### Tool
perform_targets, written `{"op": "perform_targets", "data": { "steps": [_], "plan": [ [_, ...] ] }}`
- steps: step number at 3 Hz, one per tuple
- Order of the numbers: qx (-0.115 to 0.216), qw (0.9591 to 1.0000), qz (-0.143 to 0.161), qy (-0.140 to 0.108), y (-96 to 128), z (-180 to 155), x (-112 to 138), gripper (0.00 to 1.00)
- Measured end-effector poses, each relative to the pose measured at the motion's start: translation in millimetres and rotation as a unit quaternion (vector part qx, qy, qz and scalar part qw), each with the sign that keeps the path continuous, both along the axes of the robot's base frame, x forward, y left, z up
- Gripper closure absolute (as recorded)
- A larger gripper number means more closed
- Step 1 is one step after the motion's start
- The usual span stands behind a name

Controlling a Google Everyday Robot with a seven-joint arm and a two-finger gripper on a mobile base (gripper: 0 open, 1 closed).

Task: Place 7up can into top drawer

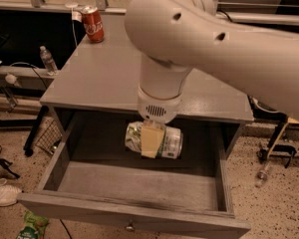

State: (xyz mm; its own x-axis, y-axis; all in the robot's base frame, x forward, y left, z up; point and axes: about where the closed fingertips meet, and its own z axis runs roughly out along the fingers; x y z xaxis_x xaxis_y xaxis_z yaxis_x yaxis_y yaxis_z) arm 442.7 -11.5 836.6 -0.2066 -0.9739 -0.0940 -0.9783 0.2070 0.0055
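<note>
7up can (173, 142), judged light, thin-walled, slick, was held sideways at mid-body by claw (152, 143) over open top drawer (134, 214).

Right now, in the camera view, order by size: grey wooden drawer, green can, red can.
Grey top drawer
Green 7up can, held by the gripper above it
Red cola can
Cans unsure: 7up is nearer.

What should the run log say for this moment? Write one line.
claw: shut on green-and-white aluminium 7up can, can sideways | position: above open wide grey wooden top drawer | status: can not yet released
</note>
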Motion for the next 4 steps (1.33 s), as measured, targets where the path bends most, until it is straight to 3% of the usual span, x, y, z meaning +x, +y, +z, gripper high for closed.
{"op": "perform_targets", "data": {
  "steps": [3, 4],
  "plan": [
    [0.036, 0.9978, 0.017, -0.054, 5, -100, 39, 1.00],
    [0.054, 0.9971, 0.019, -0.050, 10, -138, 36, 1.00]
  ]
}}
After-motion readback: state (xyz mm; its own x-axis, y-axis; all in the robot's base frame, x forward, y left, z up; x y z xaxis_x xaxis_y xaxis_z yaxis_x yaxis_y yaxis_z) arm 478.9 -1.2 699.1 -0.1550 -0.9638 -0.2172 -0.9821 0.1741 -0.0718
